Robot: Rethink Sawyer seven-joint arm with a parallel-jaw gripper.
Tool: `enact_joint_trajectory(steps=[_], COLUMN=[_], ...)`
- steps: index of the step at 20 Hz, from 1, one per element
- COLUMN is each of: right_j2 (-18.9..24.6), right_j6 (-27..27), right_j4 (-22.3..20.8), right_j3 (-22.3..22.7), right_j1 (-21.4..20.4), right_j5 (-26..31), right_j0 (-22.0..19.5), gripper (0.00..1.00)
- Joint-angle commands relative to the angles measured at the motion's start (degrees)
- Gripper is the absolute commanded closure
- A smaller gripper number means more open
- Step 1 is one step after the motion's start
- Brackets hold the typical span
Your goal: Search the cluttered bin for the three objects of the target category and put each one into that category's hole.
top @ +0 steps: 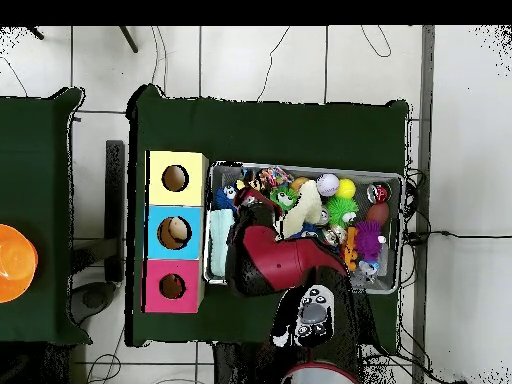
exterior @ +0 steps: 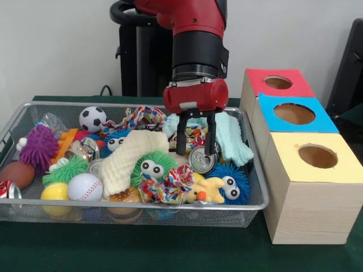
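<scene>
Reaching down into the bin (exterior: 22,113), the gripper (exterior: 196,148) has its two black fingers (exterior: 182,136) spread, the right one in front of a silver can (exterior: 203,159) lying on its side, fingers apart and not clearly clamped on it. Around the can lie a cream cloth (exterior: 127,158), a mint cloth (exterior: 232,139) and a blue fuzzy toy (exterior: 229,181). Right of the bin, the hole (exterior: 278,83) sits in the red-topped box, farthest back of three.

One bin (exterior: 22,211), three boxes (exterior: 309,201), three holes (exterior: 278,83).
</scene>
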Motion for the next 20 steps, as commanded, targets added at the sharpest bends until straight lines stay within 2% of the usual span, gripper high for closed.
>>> enact_joint_trajectory(steps=[1, 3, 10, 16, 20], right_j2=[2.88, 1.92, 2.64, 1.73, 1.53], right_j6=[3.57, 2.68, 1.41, 0.02, -0.42], right_j4=[5.84, 7.19, 6.88, 7.77, 5.28], right_j3=[-2.98, -3.59, -5.18, -7.55, -7.9], right_j1=[5.0, 6.38, 8.85, 13.18, 13.93], right_j5=[-8.54, -10.12, -11.51, -13.51, -11.29], right_j0=[1.19, 1.65, 0.49, 0.42, -0.31], gripper=[0.0, 0.0, 0.0, 0.0, 0.0])
